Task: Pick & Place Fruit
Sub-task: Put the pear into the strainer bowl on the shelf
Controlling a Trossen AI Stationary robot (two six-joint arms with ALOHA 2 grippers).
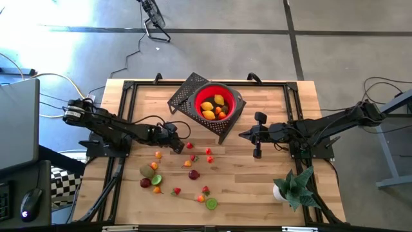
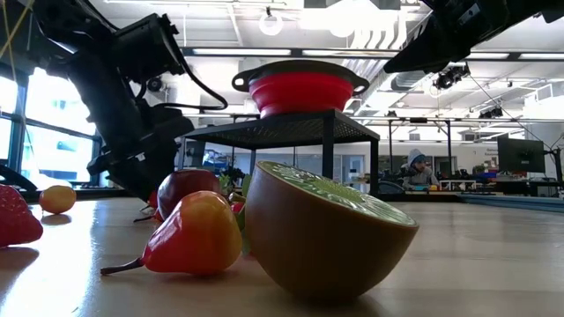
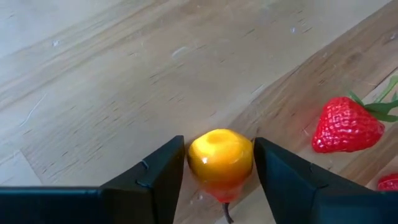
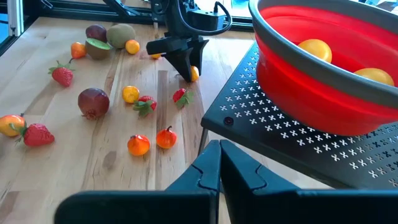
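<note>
My left gripper [image 1: 181, 144] is low over the table's middle, left of the rack, part open around a small yellow-orange fruit [image 3: 220, 157]. The right wrist view shows the same gripper [image 4: 188, 70] pointing down at the wood. Several more toy fruits lie scattered on the table [image 1: 193, 174], among them a strawberry [image 3: 346, 125], a kiwi half [image 2: 326, 231] and a dark red fruit [image 4: 93, 102]. The red bowl [image 1: 212, 103] sits on a black perforated rack [image 4: 261, 118] and holds yellow and orange fruits. My right gripper [image 1: 243, 135] hovers shut beside the rack, touching nothing. My left gripper has the yellow-orange fruit between its part-open fingers, one on each side, not yet pinched. The fingers [image 4: 180, 59] come from above, slanting down. The fruit's stem end points sideways, toward the bottom of the left wrist view. Whether it rests on the table or is just clear of it, I cannot tell.
A spiky green plant in a white pot [image 1: 293, 187] stands at the table's near right corner. The black rack rises well above the table top at the far middle. Bare wood lies between the rack and the plant [image 1: 257, 180].
</note>
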